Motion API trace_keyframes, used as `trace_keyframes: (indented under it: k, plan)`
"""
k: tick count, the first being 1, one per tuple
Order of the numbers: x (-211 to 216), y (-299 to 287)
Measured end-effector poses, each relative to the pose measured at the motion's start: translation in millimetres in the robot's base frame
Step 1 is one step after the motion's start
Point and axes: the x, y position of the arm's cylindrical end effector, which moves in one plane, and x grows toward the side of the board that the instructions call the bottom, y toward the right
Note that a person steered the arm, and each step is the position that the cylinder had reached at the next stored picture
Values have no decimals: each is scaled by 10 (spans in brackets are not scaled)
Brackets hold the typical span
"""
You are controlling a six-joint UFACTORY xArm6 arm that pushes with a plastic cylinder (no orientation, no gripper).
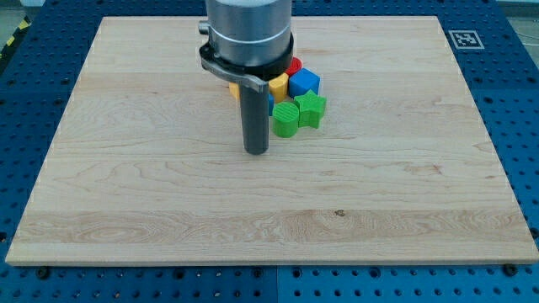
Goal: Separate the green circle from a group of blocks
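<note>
A pale wooden board (168, 194) with fine lengthwise grain fills most of the view, its near edge running along the view's bottom and its sides narrowing toward the view's top. A small dark knot (339, 212) marks the wood toward the view's bottom, right of the middle. The board lies on a blue perforated table (34, 93) whose regular rows of round holes show on every side of it. Just beyond the board's top right corner a white square fiducial tag (466, 39) with a black pattern lies flat on the blue surface. At the view's top left corner a yellow-and-black striped strip (15, 34) runs diagonally. The light is even and soft, with faint shadows only
</note>
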Motion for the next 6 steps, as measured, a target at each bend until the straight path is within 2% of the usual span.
trace_keyframes:
  k: [1,3,6]
  plan:
    - [-302,5]
    - [-458,208]
    - [-371,565]
